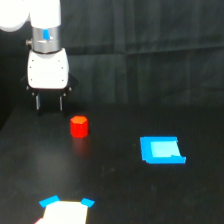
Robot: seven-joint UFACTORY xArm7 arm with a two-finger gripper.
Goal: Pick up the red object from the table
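Observation:
The red object (79, 126) is a small red-orange stubby block standing on the black table (115, 190), left of centre. My gripper (49, 105) hangs from the white arm at the upper left. It is above and to the exterior view's left of the red object, apart from it. Its two dark fingers (38, 102) point down with a gap between them and nothing held.
A flat blue rectangle (161, 150) lies on the table to the exterior view's right of the red object. A blue-and-white patch (65, 210) sits at the bottom edge. A dark backdrop runs behind the table.

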